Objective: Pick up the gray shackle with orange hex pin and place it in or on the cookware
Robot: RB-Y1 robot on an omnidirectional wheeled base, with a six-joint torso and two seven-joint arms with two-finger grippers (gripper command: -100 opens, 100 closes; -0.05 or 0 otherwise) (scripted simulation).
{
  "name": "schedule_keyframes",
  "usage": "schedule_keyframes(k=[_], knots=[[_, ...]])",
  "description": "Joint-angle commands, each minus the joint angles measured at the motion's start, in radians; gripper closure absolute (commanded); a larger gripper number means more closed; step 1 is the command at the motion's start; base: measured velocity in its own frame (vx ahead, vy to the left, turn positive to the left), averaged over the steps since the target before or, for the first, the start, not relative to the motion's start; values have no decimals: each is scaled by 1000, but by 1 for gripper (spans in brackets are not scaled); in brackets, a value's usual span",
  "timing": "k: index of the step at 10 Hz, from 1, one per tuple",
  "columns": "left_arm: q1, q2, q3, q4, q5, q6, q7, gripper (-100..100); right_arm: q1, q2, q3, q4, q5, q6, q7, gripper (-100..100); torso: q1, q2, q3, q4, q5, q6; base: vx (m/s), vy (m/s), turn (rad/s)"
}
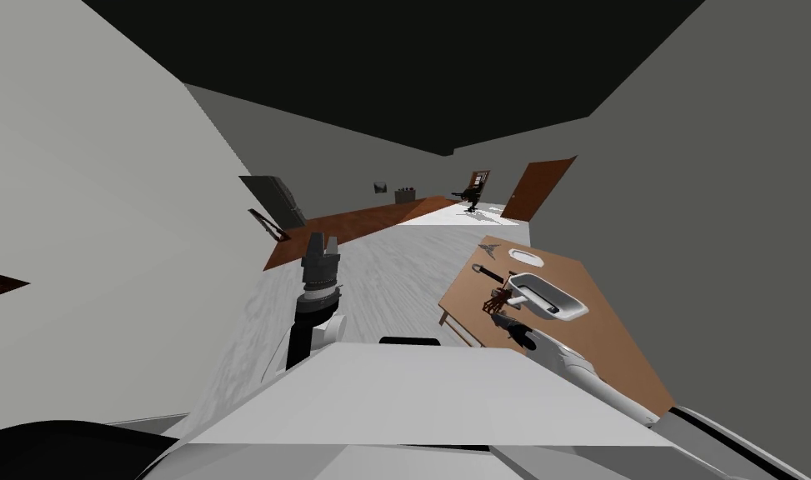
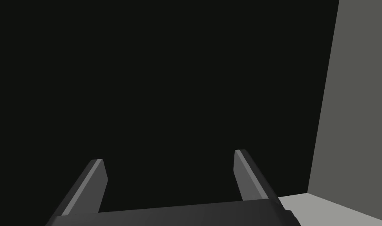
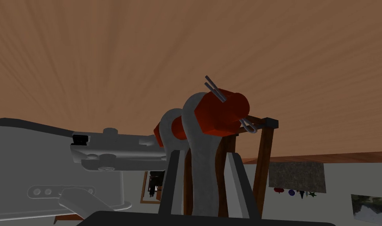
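- Right gripper (image 3: 203, 154) is on the job: its two fingers press the sides of the gray shackle (image 3: 203, 135), clamped narrow around the grey body.
- The shackle stands up from between the fingers, bow end down toward the gripper's body and pin end furthest out.
- The orange hex pin (image 3: 223, 112) crosses the shackle's two ears, with its fat orange head on one side and a thin wire clip (image 3: 249, 126) poking out beside it.
- The cookware (image 3: 37, 164) sits right alongside, a light grey pan whose handle reaches in toward the shackle's ears and ends just beside them. I can't tell if they touch.
- The brown wooden desk (image 3: 107, 59) spreads out behind the pin. Whether the shackle rests on it or hangs clear, I cannot tell.
- A dark brown wooden frame (image 3: 266, 157) stands just behind the shackle.
- From the head view, the right arm reaches out over the desk on the robot's right, and the gripper sits at the near end of the pan.
- Further along the desk lie a white oval dish (image 1: 527, 258) and a dark-handled tool (image 1: 485, 271), both apart from the pan.
- Left gripper (image 2: 169, 157) is raised over the floor, well away from the desk, fingers spread wide with nothing between them.
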Motion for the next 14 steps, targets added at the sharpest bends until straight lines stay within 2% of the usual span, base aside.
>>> schedule_keyframes(k=[1, 2, 4, 5, 6, 7, 10, 14], knots=[[0, 0, 0, 0, 0, 0, 0, 0, 0, 0, 0, 0, 0, 0, 0, 0, 0, 0, 0, 0, 0, 0, 0, 0, 0], [0, 0, 0, 0, 0, 0, 0, 0, 17, -33, 16, -26, -13, 0, -16, 100, 0, 0, 0, 0, 0, 0, -1, 51, -32], [0, 0, 0, 0, 0, 0, 0, 0, 37, -80, 40, -58, -32, -8, -40, 100, 6, 1, 0, 0, 2, 1, -12, 96, -68], [0, 0, 0, 0, 0, 0, 0, 0, 47, -75, 38, -86, -32, 16, -36, 100, 7, 2, 1, 0, 2, 1, -8, 45, -25], [0, 0, 0, 0, 0, 0, 0, 0, 49, -79, 41, -89, -34, 19, -39, 0, 4, 1, 1, 0, 1, 0, -3, 9, 0], [0, 0, 0, 0, 0, 0, 0, 0, 79, -91, 63, -84, -58, 17, -62, 100, 2, 0, 0, 0, 0, 0, -101, 63, 152], [0, 0, 0, 0, 0, 0, 0, 0, 129, -142, 109, -86, -112, 11, -116, 100, 3, 13, 6, -1, -3, 4, -162, 72, 172], [0, 0, 0, 0, 0, 0, 0, 0, 172, -212, 154, -92, -168, 4, -175, 100, -8, 7, 3, -2, -6, 4, -78, -22, 141]])
